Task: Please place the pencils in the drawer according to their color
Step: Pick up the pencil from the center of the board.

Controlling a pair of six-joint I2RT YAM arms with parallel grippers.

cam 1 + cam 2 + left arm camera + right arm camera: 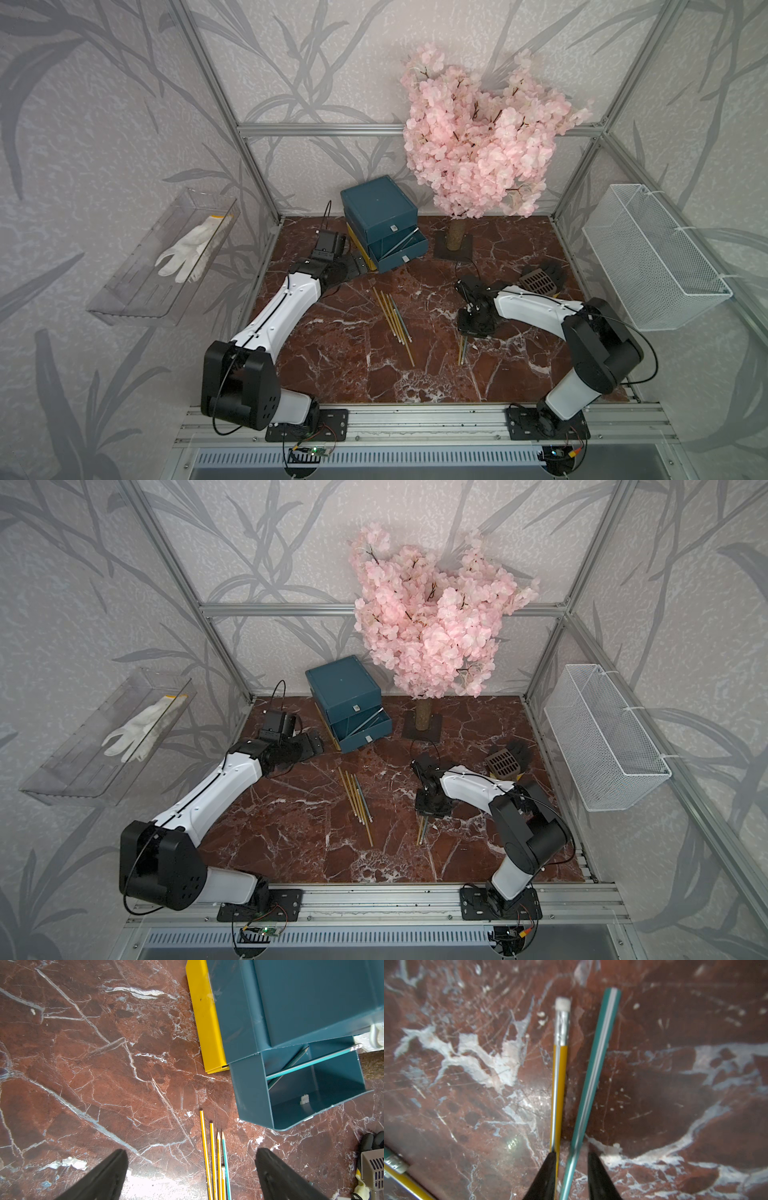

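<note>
Looks barely started: two pencils [311, 1061] lie in the open teal drawer [251, 1095], loose pencils [392, 322] on the desk [332, 374]. Right hand [572, 1159] sits narrow around a teal pencil [593, 1068], left hand [191, 1151] wide, empty.

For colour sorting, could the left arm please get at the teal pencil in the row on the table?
Probably yes: the left end effector is open nearby, nothing covers the teal pencil, though yellow pencils crowd one side.
</note>
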